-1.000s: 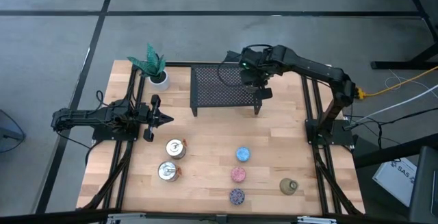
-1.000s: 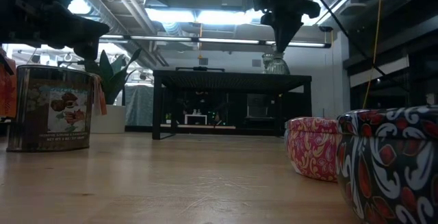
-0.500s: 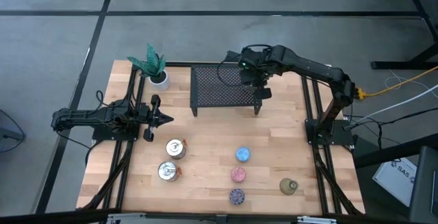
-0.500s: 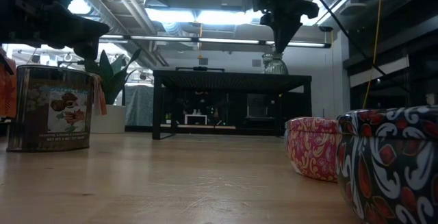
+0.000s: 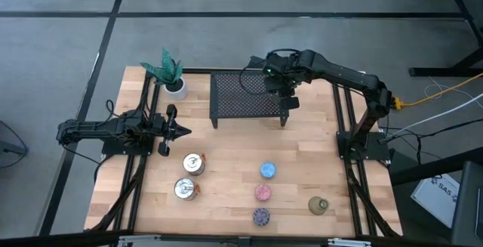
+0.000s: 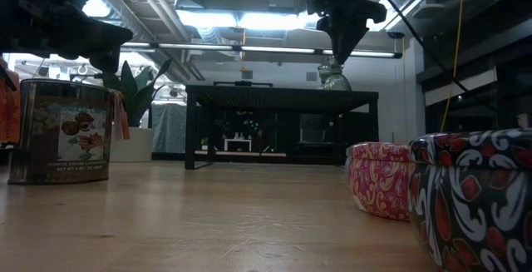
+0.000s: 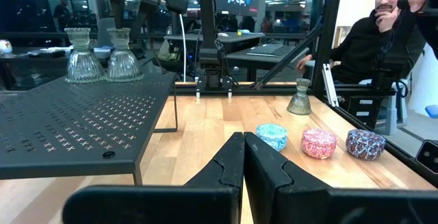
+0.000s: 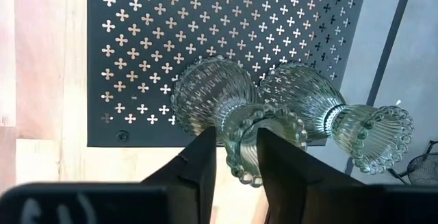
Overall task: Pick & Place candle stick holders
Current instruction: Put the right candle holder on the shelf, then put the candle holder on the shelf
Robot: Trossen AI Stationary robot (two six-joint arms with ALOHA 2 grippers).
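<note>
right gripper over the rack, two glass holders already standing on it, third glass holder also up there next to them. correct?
Not quite. The third glass holder is on the table, near the front right, as the high view shows. The rest holds: the right gripper is over the black rack, with two glass holders standing on it.

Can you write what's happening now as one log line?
right gripper: over black mesh rack, around glass candle holder standing there | left gripper: shut, idle
</note>
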